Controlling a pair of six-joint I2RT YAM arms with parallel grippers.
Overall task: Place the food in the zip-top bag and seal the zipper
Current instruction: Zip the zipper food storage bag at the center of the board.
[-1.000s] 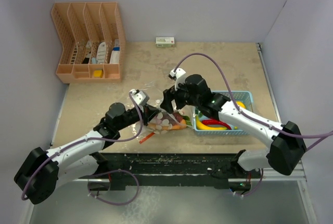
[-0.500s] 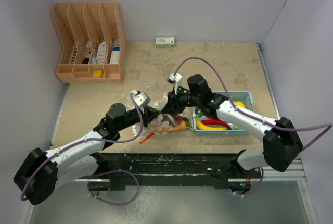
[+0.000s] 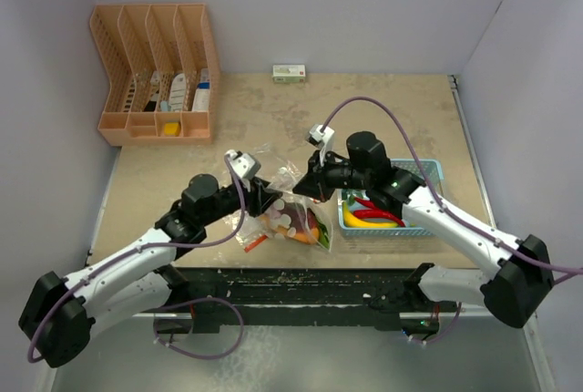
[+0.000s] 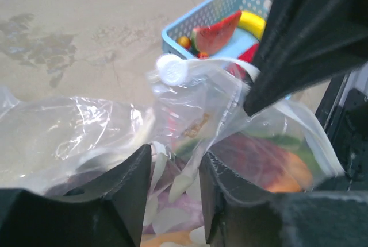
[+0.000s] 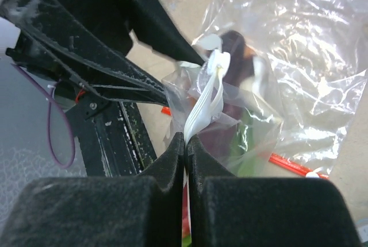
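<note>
**Bag held at its mouth between two arms, loading stage.** Compared with half a second earlier, the right hand has risen a little. The zip-top bag has been lifted and pulled taut, and its loaded belly now sits just beside the basket, on the left arm's side. Whether the belly rests on the worktop is unclear.

The right hand's fingers are pressed together on a white strip at the bag's edge. The left hand is at the bag's far side from the basket, its fingers slightly apart with film between them. Whether they pinch the film cannot be told.

Some food lies inside the bag, and more of it, yellow and red, remains in the basket. Filling is therefore probably unfinished, and sealing is not yet begun.

Only a short run of the red zipper shows beneath the bag, and whether its tracks are joined is not visible. In the left wrist view the right arm's dark body blocks the side toward the basket. The bagged pieces are too blurred to name.
</note>
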